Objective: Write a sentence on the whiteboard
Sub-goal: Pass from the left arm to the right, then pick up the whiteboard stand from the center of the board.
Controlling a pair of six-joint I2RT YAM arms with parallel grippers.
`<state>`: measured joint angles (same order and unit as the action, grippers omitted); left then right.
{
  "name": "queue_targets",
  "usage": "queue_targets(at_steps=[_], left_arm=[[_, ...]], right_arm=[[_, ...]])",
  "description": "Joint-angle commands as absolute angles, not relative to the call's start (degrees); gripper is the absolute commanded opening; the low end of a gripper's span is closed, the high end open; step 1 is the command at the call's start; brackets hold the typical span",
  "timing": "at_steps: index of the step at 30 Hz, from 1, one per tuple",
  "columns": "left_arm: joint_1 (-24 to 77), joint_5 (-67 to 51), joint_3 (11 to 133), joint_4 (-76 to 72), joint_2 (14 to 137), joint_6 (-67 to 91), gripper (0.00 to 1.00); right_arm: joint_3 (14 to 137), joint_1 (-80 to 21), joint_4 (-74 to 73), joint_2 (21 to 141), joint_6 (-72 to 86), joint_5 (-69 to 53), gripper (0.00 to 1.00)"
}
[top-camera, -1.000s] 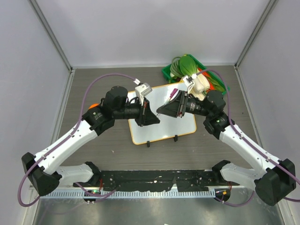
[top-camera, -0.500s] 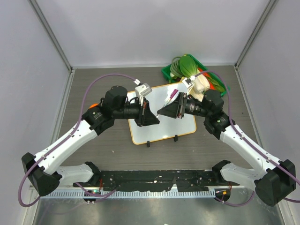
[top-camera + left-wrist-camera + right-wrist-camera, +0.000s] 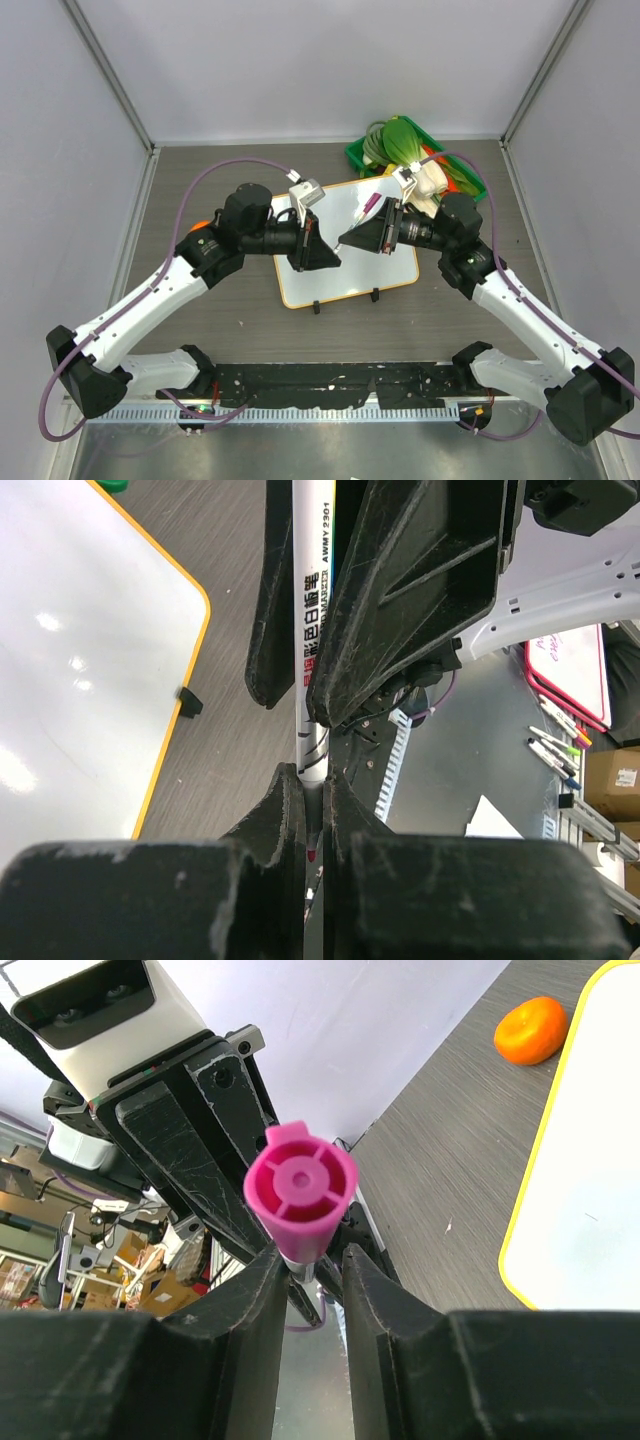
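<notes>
- Pale walls close in the grey bench (image 3: 200,330) on its left, far and right sides. Bare surface shows left of the whiteboard and between the board's near edge and the arm bases.
- The whiteboard (image 3: 392,270) lies flat mid-bench, slightly skewed, with its two black clips (image 3: 316,307) on the near edge. Its far right corner is near a green basket (image 3: 352,152).
- An orange (image 3: 532,1030) sits off the board's left side, partly under the left arm.
- Both arms bow outward at the elbows and reach inward, forearms nearly level. The hands meet tip to tip above the board.
- The left hand (image 3: 312,780) is clamped tight on the writing end of a white marker (image 3: 310,630).
- The right hand (image 3: 305,1260) has its fingers a little apart, flanking the marker's white barrel. I cannot tell whether they grip it.
</notes>
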<state>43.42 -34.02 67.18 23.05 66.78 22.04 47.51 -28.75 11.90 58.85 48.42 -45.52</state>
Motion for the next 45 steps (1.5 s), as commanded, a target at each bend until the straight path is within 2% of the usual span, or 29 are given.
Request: queue_targets(at_steps=[1, 7, 9, 11, 12, 18, 20, 23, 24, 26, 31, 36, 40, 45], left_arm=[[43.15, -35.42, 66.71, 22.41, 66.27, 21.53, 0.00], [43.07, -35.51, 66.01, 21.88, 66.53, 21.53, 0.00], [43.07, -35.60, 65.92, 21.97, 66.62, 21.53, 0.00], [43.07, -35.42, 65.74, 22.06, 66.62, 21.45, 0.00], [43.07, -35.07, 65.57, 22.15, 66.53, 21.45, 0.00], [42.63, -33.40, 65.13, 22.41, 65.83, 21.62, 0.01], [42.36, -32.09, 65.04, 23.20, 65.48, 21.80, 0.25], [41.84, -28.22, 63.90, 24.60, 63.73, 22.94, 0.79], [41.75, -26.82, 63.20, 24.96, 62.76, 23.37, 0.89], [41.31, -23.22, 61.18, 25.66, 60.22, 25.13, 1.00], [39.03, -18.99, 55.55, 27.85, 54.85, 28.65, 1.00], [34.82, -17.67, 54.33, 35.77, 53.97, 28.30, 1.00], [29.29, -21.52, 50.02, 32.44, 55.45, 29.26, 0.99], [25.14, -27.07, 50.27, 31.56, 60.73, 31.11, 1.00]], right_arm=[[49.92, -28.65, 13.89, 57.04, 48.78, -46.14, 0.33], [49.83, -28.48, 14.06, 56.69, 49.13, -46.32, 0.31], [49.66, -28.39, 14.15, 56.69, 49.39, -46.32, 0.28], [49.66, -28.39, 14.06, 56.78, 49.48, -46.32, 0.15], [49.66, -28.39, 13.89, 56.78, 49.57, -46.41, 0.02], [49.57, -28.30, 10.73, 56.08, 47.21, -45.53, 0.01], [49.57, -28.39, 9.41, 55.64, 46.41, -44.74, 0.01], [49.83, -28.30, 5.47, 54.76, 44.13, -41.07, 0.01], [50.44, -28.39, 3.97, 54.67, 42.47, -39.83, 0.01], [51.67, -28.39, -4.09, 54.23, 39.31, -35.35, 0.01], [54.40, -28.39, -13.79, 52.91, 36.04, -23.23, 0.01], [55.19, -28.39, -16.96, 51.86, 36.21, -18.55, 0.01], [56.33, -28.39, -17.93, 52.38, 36.56, -14.52, 0.01], [58.36, -28.39, -16.70, 56.42, 37.79, -13.27, 0.01]])
